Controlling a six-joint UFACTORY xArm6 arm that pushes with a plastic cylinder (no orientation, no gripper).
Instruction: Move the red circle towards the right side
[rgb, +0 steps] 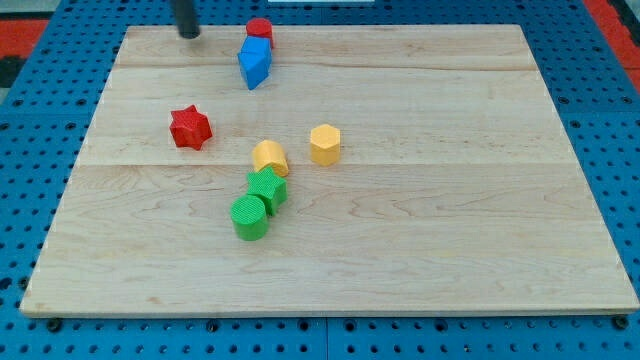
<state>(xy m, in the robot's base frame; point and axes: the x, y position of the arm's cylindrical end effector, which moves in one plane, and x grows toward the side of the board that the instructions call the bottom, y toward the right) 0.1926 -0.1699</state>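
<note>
The red circle (260, 30) sits at the view's top edge of the desk (450, 200), to the view's right of my tip (189, 35) and well apart from it. There are no jaws on this arm, only the dark rod, so nothing is grasped; my tip stands on bare wood near the top-left corner, touching no block. The blue block (255, 63), angular in shape, lies just below the red circle and touches it, down and to the right of my tip. The red star (190, 128) lies straight below my tip, well apart. Farther down and right sit 2 yellow blocks, the rounded yellow block (270, 157) and the yellow hexagon (325, 143), then the green star (268, 186) touching the green cylinder (249, 217).
</note>
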